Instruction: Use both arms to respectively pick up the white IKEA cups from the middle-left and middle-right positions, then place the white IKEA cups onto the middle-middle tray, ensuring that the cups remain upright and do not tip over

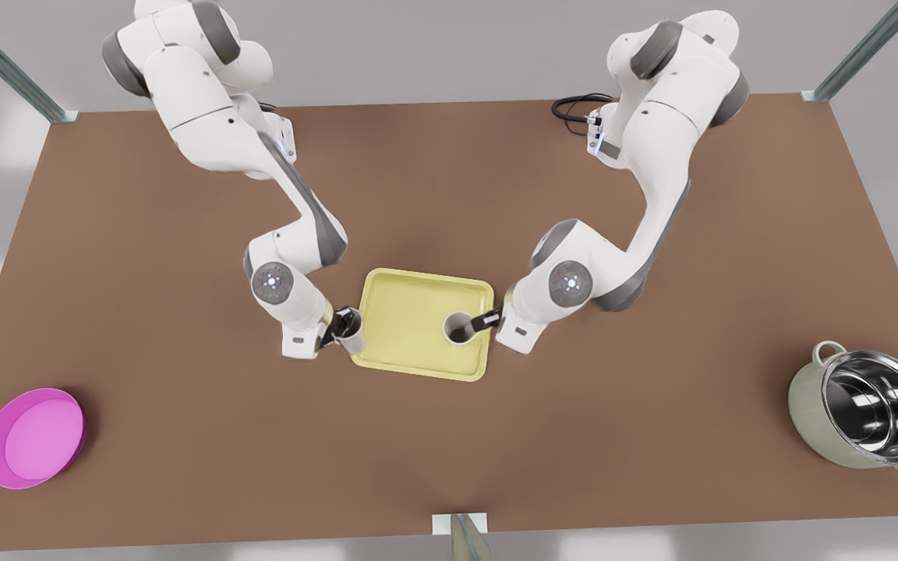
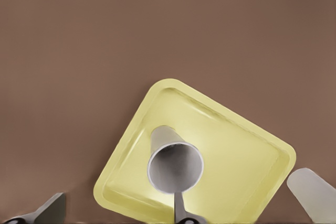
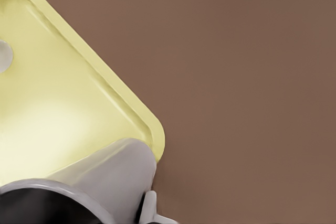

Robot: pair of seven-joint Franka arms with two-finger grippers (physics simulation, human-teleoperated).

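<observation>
Altogether 2 white IKEA cups [image 1: 458, 327] [image 1: 351, 336], 1 tray [image 1: 410, 319].

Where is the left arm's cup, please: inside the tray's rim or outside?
Inside: the cup by the left claw has tray floor all round it.

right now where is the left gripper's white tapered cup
Front view: that cup is over the pale-yellow rectangular tray's right half, with the open left gripper at the cup's rim; the right gripper holds the other cup at its left edge.

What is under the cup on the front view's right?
The yellow tray lies under that cup, with the left gripper at its rim. The cup covers its own base, so contact cannot be seen.
</observation>
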